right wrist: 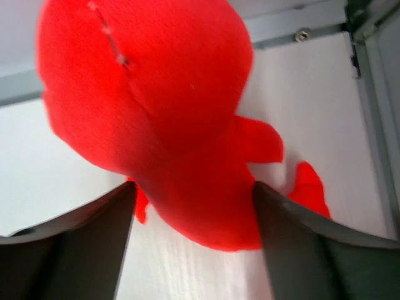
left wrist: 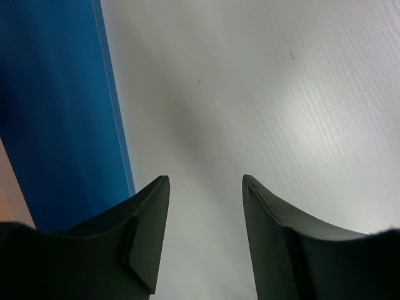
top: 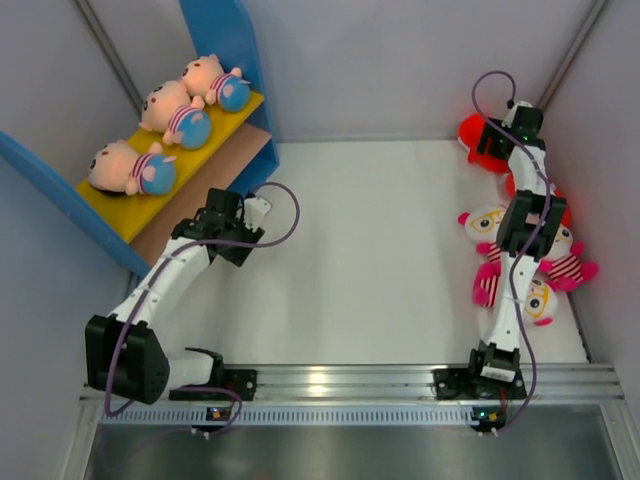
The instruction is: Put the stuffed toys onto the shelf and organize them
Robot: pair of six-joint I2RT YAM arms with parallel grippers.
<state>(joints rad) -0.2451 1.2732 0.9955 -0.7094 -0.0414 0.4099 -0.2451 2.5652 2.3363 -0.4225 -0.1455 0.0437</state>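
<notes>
Between the jaws of my right tool (right wrist: 192,186) lies the lower body of a red creature (right wrist: 156,94). The jaws stand apart, one on each side of it, and I cannot tell whether they press the plush. Beyond the tool the creature's round head fills the upper left of the wrist view. The toy rests on the white tabletop (top: 380,230), close to the far right corner.

Behind this tool, back along my right arm, lie more stuffed toys. A second red creature (top: 562,208) is mostly hidden by the arm. White owls (top: 485,222) with pink ears and yellow glasses are bunched together beside and partly under the arm.

My left tool (left wrist: 205,179) is open and holds nothing; bare tabletop shows between its jaws. Just to its left stands a blue side panel (left wrist: 56,106) of the shelf (top: 225,40). Past that panel, the tan lower board (top: 205,190) sits nearest the tool and the yellow upper board (top: 110,218) beyond it. On the yellow board three peach dolls (top: 175,112) in striped shirts lie in a row. Their blue pants are turned toward the tool and their heads away from it.
</notes>
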